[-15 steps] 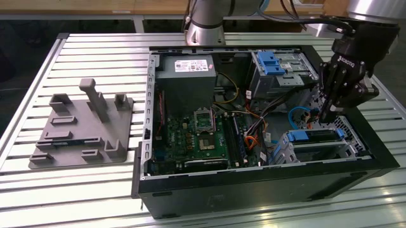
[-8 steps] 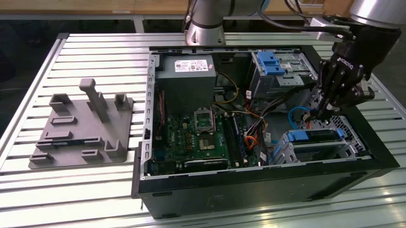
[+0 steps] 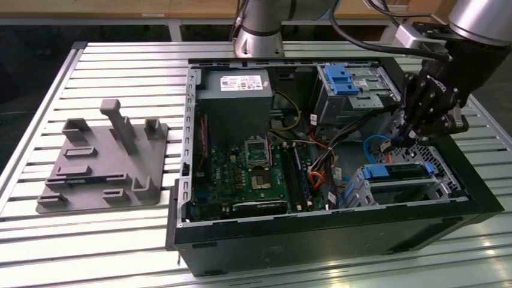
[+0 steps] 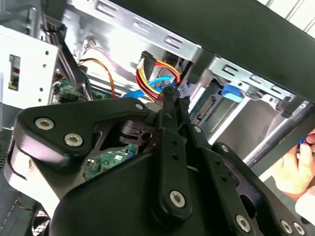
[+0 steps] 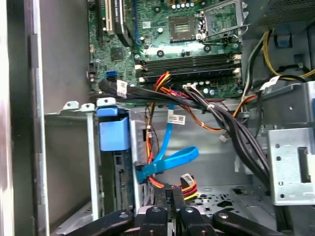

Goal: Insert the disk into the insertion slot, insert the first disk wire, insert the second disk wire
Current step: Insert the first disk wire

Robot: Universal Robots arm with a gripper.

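The disk (image 3: 397,172), with its blue carrier (image 5: 113,132), sits inside the insertion slot (image 3: 445,175), a perforated silver cage at the exterior view's right. A flat blue wire (image 5: 170,158) runs to the disk's rear edge and ends in a blue plug (image 5: 141,173) there. My gripper (image 3: 418,127) hangs inside the case just behind the slot. Its fingertips (image 5: 172,192) are slightly open, right beside a black plug with red, yellow and orange wires (image 5: 187,181). That wire bundle (image 4: 155,66) also lies just past the fingertips in the second wrist view. I cannot tell whether anything is pinched.
The open computer case (image 3: 320,237) lies on a slatted metal table (image 3: 120,60). A grey bay with a blue latch (image 3: 342,80) stands at the back. Black cable bundles (image 5: 231,128) cross the motherboard (image 3: 256,174). A grey fixture (image 3: 104,162) lies at the left. A hand (image 4: 295,169) shows outside the case.
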